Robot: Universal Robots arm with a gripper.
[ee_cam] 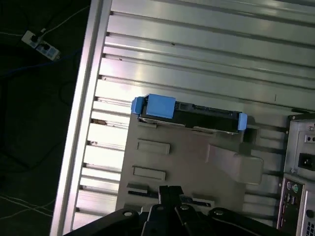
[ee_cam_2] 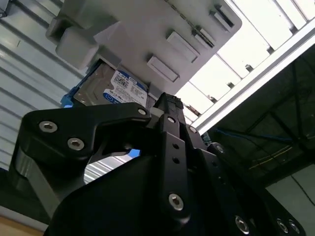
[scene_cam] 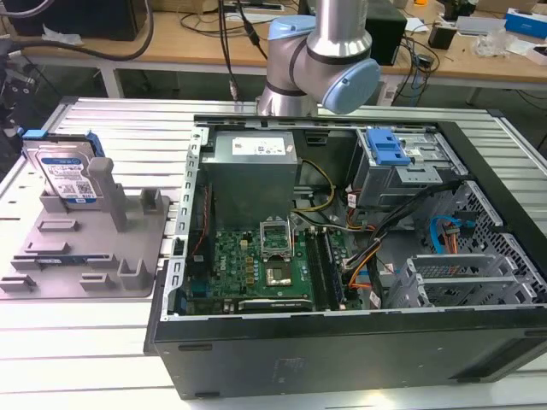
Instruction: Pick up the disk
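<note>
Disk [scene_cam: 68, 175] on edge in the grey fixture tray [scene_cam: 85, 278]; gripper [ee_cam: 170, 196] held clear of it.

In the exterior view I see the disk at that view's left, label facing the camera and blue frame on top, leaning against a tray post, beside the open computer case [scene_cam: 342, 256] on the slatted table [scene_cam: 77, 359]. In the first wrist view I look down on its top edge. I cannot tell how the claw is set.
</note>
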